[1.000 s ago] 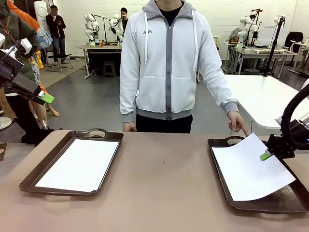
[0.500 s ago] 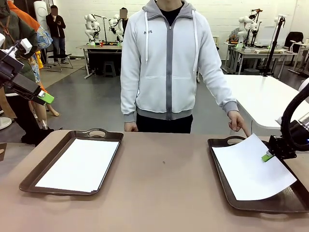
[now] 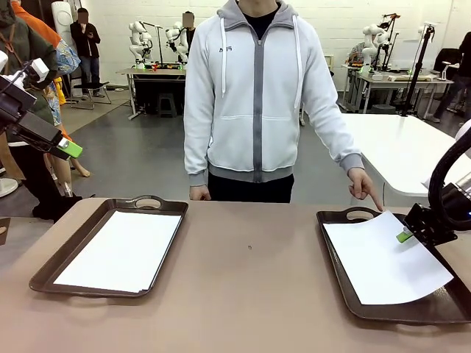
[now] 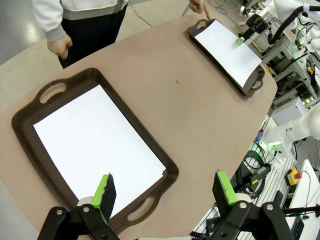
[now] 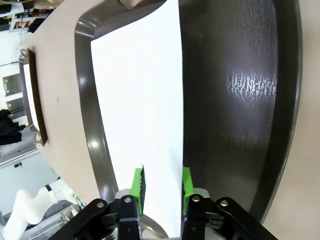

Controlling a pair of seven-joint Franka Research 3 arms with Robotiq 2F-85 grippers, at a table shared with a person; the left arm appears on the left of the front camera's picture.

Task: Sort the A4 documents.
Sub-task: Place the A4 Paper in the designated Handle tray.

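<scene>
The right gripper (image 3: 404, 235) pinches a sheet (image 3: 383, 261) above the right tray (image 3: 338, 273); thin paper might slip or crease.

Black end effector (image 3: 405, 235) with green pads, person's (image 3: 257, 95) grey zip hoodie, white drawstrings

A brown, matte, round-cornered bench (image 3: 250, 294) fills the lower half of the frame. Directly on it lie two dark brown rectangular handled trays, one at lower left (image 3: 77, 243) and one at lower right (image 3: 335, 254), well apart.
</scene>
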